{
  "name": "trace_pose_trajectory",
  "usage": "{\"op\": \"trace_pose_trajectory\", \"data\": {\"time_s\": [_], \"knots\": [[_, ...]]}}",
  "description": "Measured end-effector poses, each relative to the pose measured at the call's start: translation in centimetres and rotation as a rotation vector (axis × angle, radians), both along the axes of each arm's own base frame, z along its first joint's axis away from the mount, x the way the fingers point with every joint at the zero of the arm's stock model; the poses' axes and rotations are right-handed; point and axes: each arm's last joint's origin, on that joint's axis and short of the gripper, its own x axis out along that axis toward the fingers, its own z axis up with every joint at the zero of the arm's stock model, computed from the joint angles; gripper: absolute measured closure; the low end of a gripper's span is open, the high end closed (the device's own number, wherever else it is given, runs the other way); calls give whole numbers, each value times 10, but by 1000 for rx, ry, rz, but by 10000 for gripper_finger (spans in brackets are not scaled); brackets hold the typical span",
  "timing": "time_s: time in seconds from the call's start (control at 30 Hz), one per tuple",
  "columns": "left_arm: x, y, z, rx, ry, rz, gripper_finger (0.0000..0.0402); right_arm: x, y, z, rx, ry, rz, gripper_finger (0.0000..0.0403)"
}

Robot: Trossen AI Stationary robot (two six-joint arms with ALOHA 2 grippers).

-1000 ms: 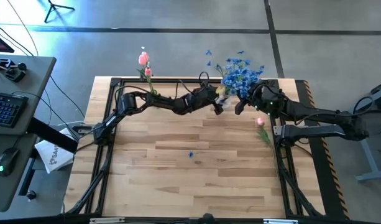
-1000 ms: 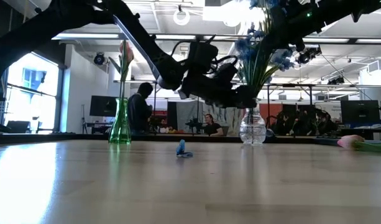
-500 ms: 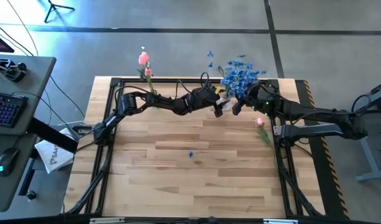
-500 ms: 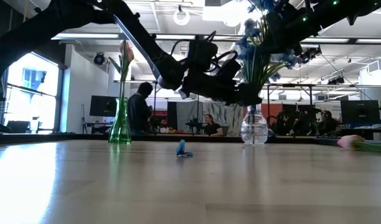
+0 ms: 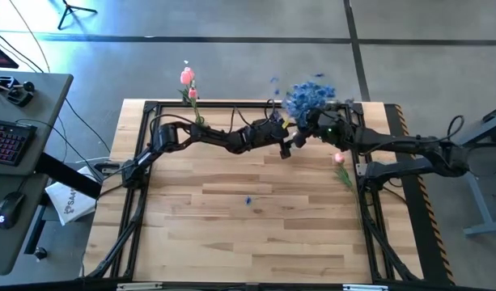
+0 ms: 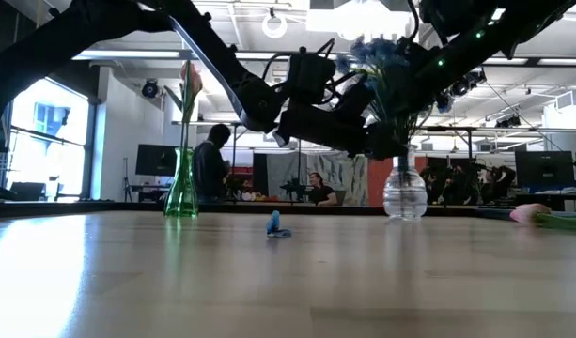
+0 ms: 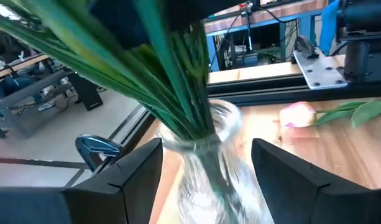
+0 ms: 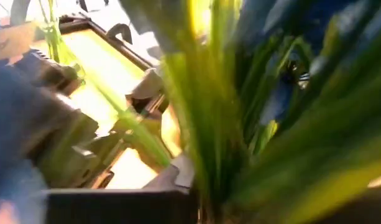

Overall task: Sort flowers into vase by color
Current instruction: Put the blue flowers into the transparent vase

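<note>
From above, the clear glass bulb vase (image 5: 290,128) of blue blossom sprays (image 5: 307,96) is seen at the table's (image 5: 231,226) far edge; it could be tipped over that edge. A pink tulip (image 5: 339,159) lies nearby; open table remains toward the near side.

At table height, the green glass vase (image 6: 182,188) stands well apart.

By the left wrist, the left gripper's (image 7: 206,177) jaws are spread around the vase.

By the right wrist, the right gripper's (image 5: 316,123) jaws are hidden by stems; their state cannot be told.

Blue sprays (image 5: 307,97) are standing in the clear vase (image 7: 209,168) sitting between the left gripper's (image 7: 206,177) fingers; a pink tulip (image 5: 339,159) is lying nearby.
</note>
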Motion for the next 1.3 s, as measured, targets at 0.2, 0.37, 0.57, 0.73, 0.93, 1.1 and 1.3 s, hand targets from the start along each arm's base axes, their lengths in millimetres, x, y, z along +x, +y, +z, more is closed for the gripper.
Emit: {"op": "trace_pose_trajectory", "data": {"time_s": [0.2, 0.37, 0.57, 0.73, 0.93, 1.1, 1.3], "knots": [[2, -8, -1, 9, 11, 47, 170, -7, 4, 13, 29, 58, 19, 239], [3, -14, -1, 45, 28, 58, 170, -17, 14, 39, 84, 60, 39, 160], [1, -21, 4, 73, 91, 119, 170, -31, 25, 58, 110, 61, 49, 131], [-4, -28, 17, 67, 188, 167, 170, -46, 33, 81, 93, 5, 44, 137], [-16, -37, 42, 31, 270, 241, 170, -69, 46, 117, 73, -34, 40, 142], [-26, -57, 74, 34, 277, 248, 170, -87, 59, 136, 82, -57, 33, 142], [-47, -97, 125, 119, 275, 286, 170, -95, 80, 113, 269, 70, 62, 142]]}}
